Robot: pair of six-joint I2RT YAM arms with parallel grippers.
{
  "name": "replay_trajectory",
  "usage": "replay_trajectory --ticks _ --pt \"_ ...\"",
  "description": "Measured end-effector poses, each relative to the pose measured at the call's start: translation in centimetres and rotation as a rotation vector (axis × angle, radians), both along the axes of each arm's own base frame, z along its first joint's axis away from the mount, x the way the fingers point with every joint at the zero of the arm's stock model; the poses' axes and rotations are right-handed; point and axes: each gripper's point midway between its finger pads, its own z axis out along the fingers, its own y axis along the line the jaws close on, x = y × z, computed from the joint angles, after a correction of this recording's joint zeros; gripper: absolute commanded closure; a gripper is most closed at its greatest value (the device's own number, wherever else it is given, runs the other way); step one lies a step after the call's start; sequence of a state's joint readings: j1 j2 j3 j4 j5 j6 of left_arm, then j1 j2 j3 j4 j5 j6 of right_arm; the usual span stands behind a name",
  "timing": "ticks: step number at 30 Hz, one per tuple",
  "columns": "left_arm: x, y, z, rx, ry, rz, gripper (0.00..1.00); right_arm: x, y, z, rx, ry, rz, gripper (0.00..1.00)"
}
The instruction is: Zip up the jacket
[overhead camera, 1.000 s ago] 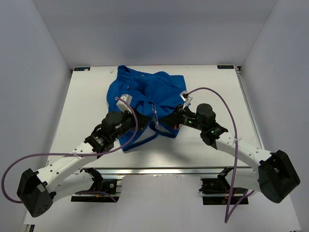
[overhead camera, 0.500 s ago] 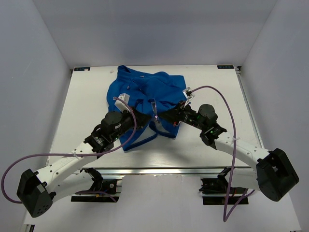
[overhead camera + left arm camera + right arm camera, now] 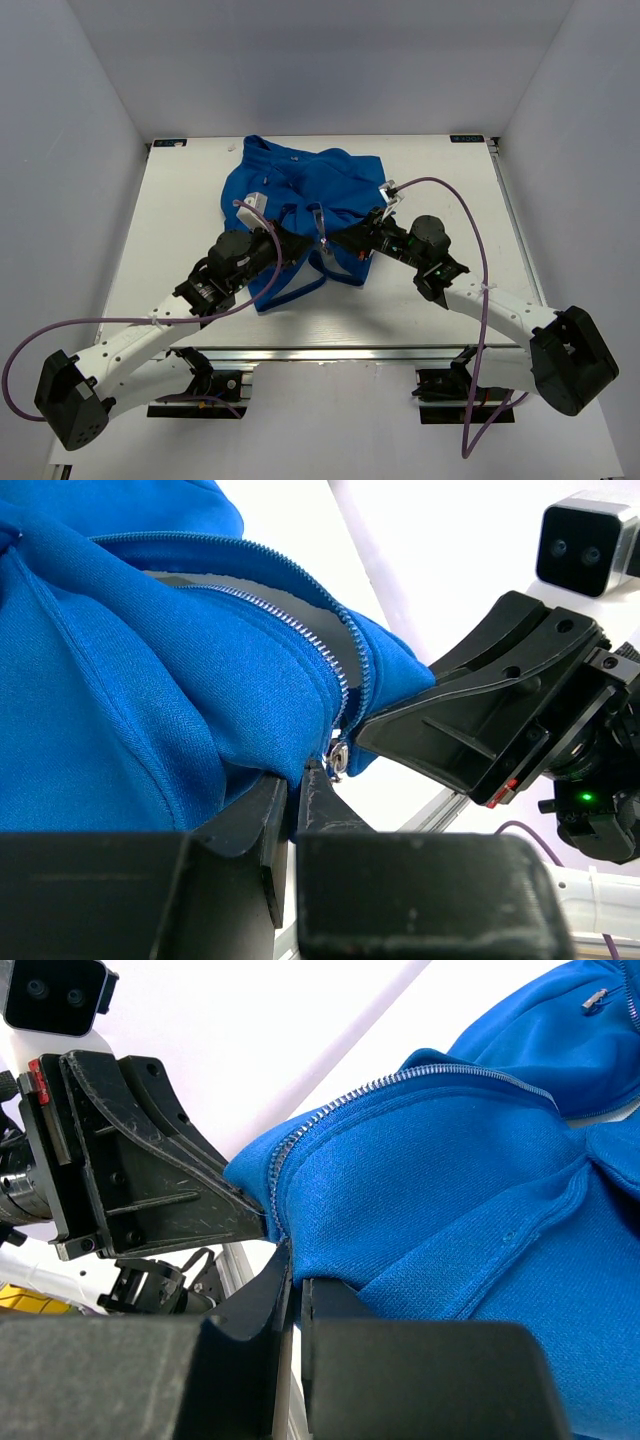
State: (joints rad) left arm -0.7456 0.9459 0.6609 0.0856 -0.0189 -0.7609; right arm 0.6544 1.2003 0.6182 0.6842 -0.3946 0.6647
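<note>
Arms reach in from both near corners to the jacket (image 3: 300,185), which lies crumpled on the white counter (image 3: 170,200), from the middle toward the far edge. Both sets of jaws meet at the middle of its near hem, where the cloth is lifted off the counter.

On the left, the left arm (image 3: 130,345) stretches in from the near left, with a purple cable (image 3: 100,320) looping along it. We see the left jaws almost closed, with only a thin slit between them. They pinch a fold of blue cloth at the foot of the zipper (image 3: 290,615). In the left wrist view the small silvery pull (image 3: 338,757) hangs just beside the tip of those jaws. From there the teeth run up and away, the two sides parted, with a pale strip of lining (image 3: 190,577) between them.

Just right of the pull, the right jaws are pressed fully together on the blue edge at the other side of the zipper, their tips close to the left ones. The right arm (image 3: 500,308) comes in from the near right. In its wrist view the teeth climb away from the jaws along a raised ridge of cloth.
</note>
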Motion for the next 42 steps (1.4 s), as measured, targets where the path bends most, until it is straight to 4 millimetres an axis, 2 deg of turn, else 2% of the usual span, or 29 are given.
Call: replay_trajectory --ticks 30,42 --pt "-0.4 -0.6 0.6 -0.021 -0.015 -0.039 1.0 0.2 0.0 0.9 0.035 -0.003 -0.009 1.0" --pt "-1.7 -1.7 0.1 0.007 -0.032 -0.161 1.0 0.7 0.1 1.5 0.051 -0.004 -0.02 1.0"
